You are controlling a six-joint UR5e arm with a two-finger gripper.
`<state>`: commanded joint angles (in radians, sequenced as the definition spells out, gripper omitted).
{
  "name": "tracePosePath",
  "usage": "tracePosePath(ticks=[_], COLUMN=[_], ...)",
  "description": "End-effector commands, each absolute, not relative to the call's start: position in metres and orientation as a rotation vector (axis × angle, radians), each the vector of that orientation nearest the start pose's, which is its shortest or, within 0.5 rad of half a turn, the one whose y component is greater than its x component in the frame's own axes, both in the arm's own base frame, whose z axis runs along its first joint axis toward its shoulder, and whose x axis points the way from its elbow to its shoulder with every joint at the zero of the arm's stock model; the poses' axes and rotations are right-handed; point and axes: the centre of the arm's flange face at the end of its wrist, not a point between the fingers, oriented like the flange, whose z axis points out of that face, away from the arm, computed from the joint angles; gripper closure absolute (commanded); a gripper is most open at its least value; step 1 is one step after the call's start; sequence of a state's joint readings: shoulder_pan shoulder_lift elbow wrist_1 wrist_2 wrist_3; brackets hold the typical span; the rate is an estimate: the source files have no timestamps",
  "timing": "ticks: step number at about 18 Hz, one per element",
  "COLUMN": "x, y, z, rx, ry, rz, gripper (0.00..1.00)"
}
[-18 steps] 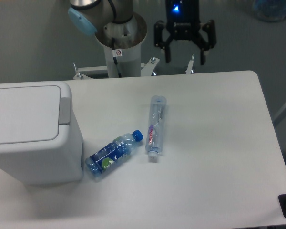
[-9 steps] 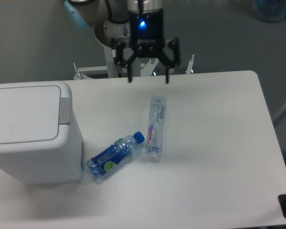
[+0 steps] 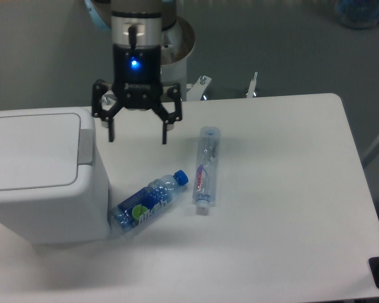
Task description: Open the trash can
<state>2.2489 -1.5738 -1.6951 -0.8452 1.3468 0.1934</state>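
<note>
Further left than half a second ago, the gripper [image 3: 137,135] now hangs over the table [image 3: 284,208] just to the right of the trash can [image 3: 44,180], where before it stood above the table's far edge near the clear bottle. From the single fixed camera, its two dark fingers [image 3: 165,129] point down and stand spread wide apart, with nothing between them; a blue light glows on the wrist body above. The trash can sits at the left edge of the table, a large white boxy bin with its flat lid [image 3: 28,148] lying shut and the grey hinge tab [image 3: 86,146] on its right side, close below the gripper's left finger but not touched by it. A blue-labelled bottle [image 3: 148,203] with a blue cap lies on its side, its base against the bin's lower right corner; it has shifted slightly toward the bin since the earlier frame. A clear bottle [image 3: 204,165] lies just to its right, nearly upright in the view, white cap toward the camera. Behind the table the arm's base column [image 3: 174,47] rises
</note>
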Motion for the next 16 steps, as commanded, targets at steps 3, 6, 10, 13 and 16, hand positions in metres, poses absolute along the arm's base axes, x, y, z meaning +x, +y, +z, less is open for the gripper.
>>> tracePosePath(ticks=[3, 6, 10, 13, 16], x=[-0.209, -0.204, -0.204, -0.206, -0.206], y=[0.511, 0.516, 0.516, 0.518, 0.519], z=[0.509, 0.501, 0.498, 0.495, 0.492], rx=[-2.463, -2.48, -2.484, -2.487, -2.494], ry=[-0.521, -0.503, -0.499, -0.499, -0.498], rz=[0.064, 0.052, 0.054, 0.055, 0.055], gripper=[0.0, 0.0, 0.0, 0.0, 0.0])
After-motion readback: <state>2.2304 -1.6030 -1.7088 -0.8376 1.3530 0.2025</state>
